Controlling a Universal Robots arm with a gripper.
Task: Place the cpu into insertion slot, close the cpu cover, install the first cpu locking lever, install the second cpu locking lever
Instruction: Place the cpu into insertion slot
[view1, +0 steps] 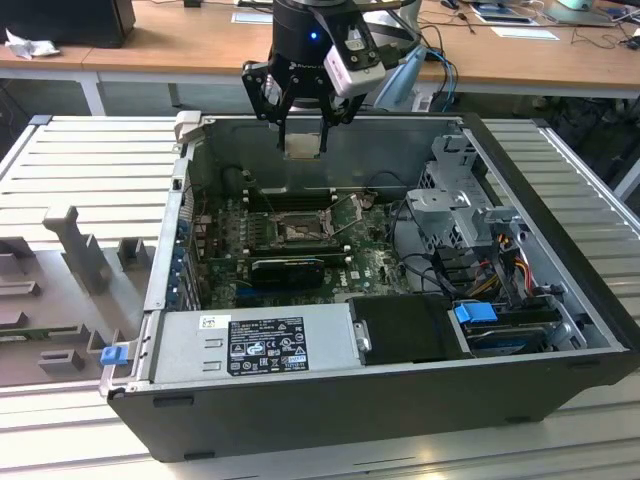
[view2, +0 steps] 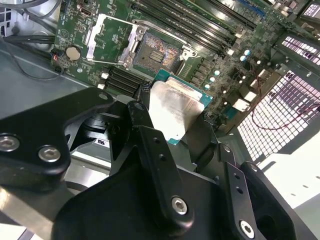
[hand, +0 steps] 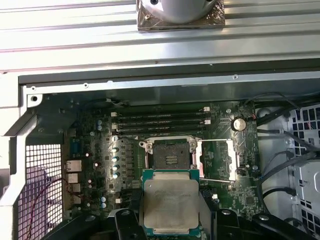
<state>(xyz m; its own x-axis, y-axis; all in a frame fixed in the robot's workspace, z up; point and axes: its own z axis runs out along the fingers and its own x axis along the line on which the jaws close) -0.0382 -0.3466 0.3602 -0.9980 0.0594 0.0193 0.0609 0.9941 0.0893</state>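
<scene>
My gripper (view1: 303, 140) hangs over the open computer case, shut on the cpu (view1: 303, 146), a flat square chip with a silvery top held by its two side edges. In both wrist views the cpu (view2: 175, 107) (hand: 170, 202) sits between the black fingers (view2: 142, 117), above the board and apart from it. The insertion slot (view1: 298, 232) (view2: 157, 52) (hand: 172, 154) lies open and bare on the green board below. The cpu cover (view2: 107, 40) (hand: 216, 159), a silver frame, is swung back beside the slot. A thin lever (hand: 215, 181) crosses near the cover.
Long black memory slots (hand: 160, 120) run beside the socket. A black graphics card (view1: 288, 268), the power supply (view1: 255, 345), a drive cage (view1: 455, 215) with cables and a blue clip (view1: 475, 312) fill the case. Grey fixtures (view1: 70, 250) stand at the exterior view's left.
</scene>
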